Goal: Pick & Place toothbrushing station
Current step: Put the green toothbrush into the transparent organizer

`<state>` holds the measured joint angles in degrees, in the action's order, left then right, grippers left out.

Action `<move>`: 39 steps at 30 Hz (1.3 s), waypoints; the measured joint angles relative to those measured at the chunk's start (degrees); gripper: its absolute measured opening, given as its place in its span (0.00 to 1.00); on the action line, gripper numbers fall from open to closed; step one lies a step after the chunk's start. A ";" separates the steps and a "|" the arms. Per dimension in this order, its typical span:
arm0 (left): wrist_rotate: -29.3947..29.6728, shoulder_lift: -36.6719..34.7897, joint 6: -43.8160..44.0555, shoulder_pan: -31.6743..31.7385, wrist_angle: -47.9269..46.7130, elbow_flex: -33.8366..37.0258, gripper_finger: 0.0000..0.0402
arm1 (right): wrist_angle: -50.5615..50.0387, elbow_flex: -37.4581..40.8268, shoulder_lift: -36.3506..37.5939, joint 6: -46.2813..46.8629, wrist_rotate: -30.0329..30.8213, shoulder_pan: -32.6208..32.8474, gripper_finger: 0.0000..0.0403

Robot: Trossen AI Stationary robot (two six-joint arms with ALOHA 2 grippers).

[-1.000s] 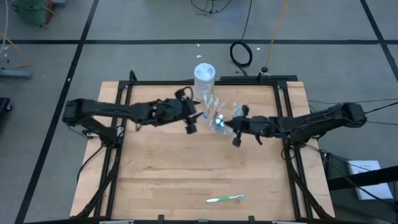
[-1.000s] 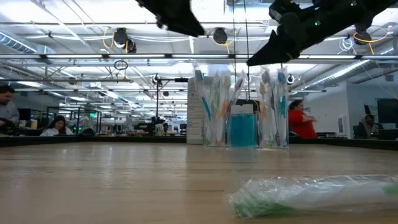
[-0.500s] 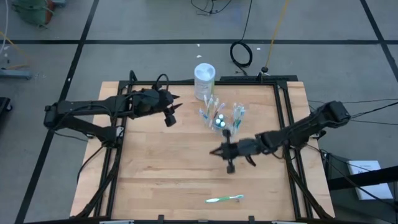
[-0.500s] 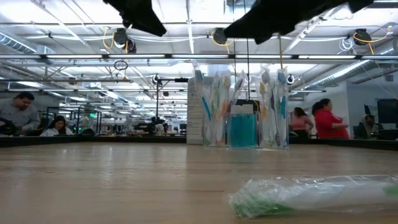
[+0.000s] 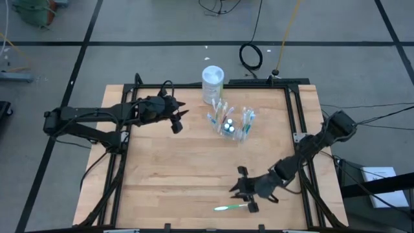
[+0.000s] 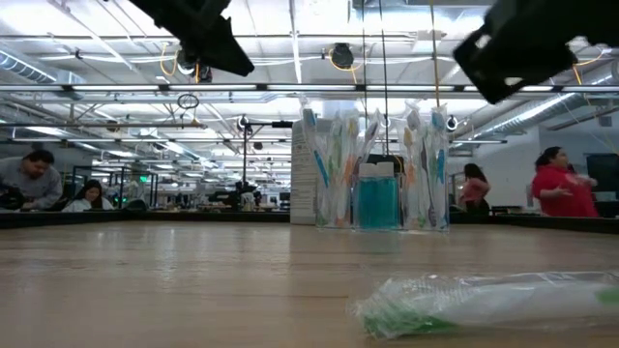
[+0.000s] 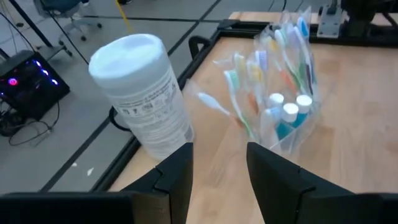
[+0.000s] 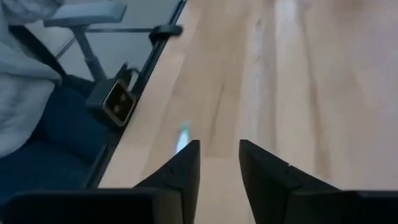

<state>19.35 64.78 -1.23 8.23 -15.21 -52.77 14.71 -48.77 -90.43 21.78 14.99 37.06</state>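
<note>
Near the table's front edge my right gripper (image 5: 244,196) hung empty, fingers apart, over the wrapped toothbrush (image 5: 233,207), while the station (image 5: 230,121), already stocked, stood at the back beside my idle, parted left gripper (image 5: 179,119), so I judged one brush remained.

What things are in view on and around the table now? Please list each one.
clear plastic toothbrush holder: one, colourless, filled with wrapped toothbrushes, at the table's far middle.
white cylindrical wipes canister: one, white, at the far edge beside the holder.
green toothbrush in clear wrapper: one, green, lying near the front edge.
wooden table: one, light brown.
black cable coil: one, on the floor behind.
left gripper: fingers open, left of the holder.
right gripper: fingers open, by the loose toothbrush.
</note>
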 joint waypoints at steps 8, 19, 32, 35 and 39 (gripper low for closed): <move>0.00 0.08 1.07 -0.15 2.89 0.00 0.38 | -0.23 0.00 -5.02 6.47 3.19 8.43 0.28; 0.03 0.08 2.06 -0.02 9.95 0.00 0.38 | -1.78 0.04 -9.55 6.93 13.81 15.30 0.28; 0.22 0.08 1.75 0.02 10.51 -0.02 0.38 | -6.28 0.09 -12.32 5.57 19.52 17.12 0.28; 0.22 0.08 1.56 0.05 11.05 -0.04 0.38 | -6.63 0.67 -12.33 6.35 19.40 17.01 0.28; 0.23 0.08 1.27 0.07 11.14 -0.04 0.38 | -6.82 3.23 -12.33 10.21 19.06 17.00 0.28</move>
<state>19.59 64.86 0.04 8.29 -4.07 -52.82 7.89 -45.54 -102.76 31.99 34.05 54.06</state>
